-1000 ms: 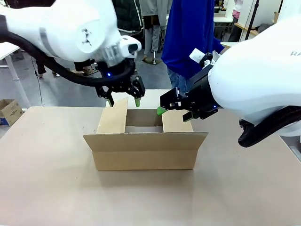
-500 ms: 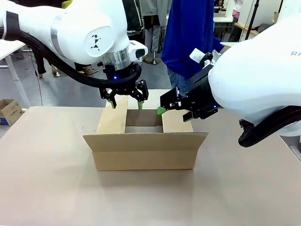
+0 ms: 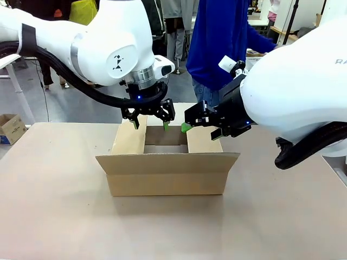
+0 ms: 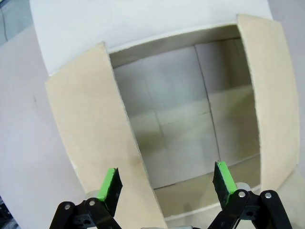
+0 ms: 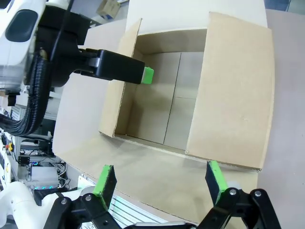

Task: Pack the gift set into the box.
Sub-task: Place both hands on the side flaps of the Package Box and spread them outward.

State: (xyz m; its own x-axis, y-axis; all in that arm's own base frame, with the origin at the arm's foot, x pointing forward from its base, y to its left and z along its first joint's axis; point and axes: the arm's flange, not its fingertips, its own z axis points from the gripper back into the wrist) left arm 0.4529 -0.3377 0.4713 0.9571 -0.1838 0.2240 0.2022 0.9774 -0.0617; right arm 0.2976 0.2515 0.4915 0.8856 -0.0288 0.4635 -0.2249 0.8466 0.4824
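The box (image 3: 168, 172) stands in the middle of the table with its four flaps spread, and its inside (image 4: 190, 119) is bare cardboard. The gift set is out of view. My left gripper (image 3: 150, 124) hangs open over the box's left flap and far edge, and in the left wrist view (image 4: 167, 180) nothing lies between its green pads. My right gripper (image 3: 200, 131) is open too, hovering over the right flap near the far right corner. The right wrist view (image 5: 160, 179) looks down into the box (image 5: 233, 90), with a left fingertip (image 5: 148, 75) at the rim.
A person in a blue top (image 3: 222, 43) stands at the far side of the table behind the box. A small carton (image 3: 11, 127) sits on the floor at the far left. Bare tabletop (image 3: 173, 227) lies in front of the box.
My left gripper has moved to the right and slightly down, from above the left flap toward the box's opening. The right arm and the box have stayed put.
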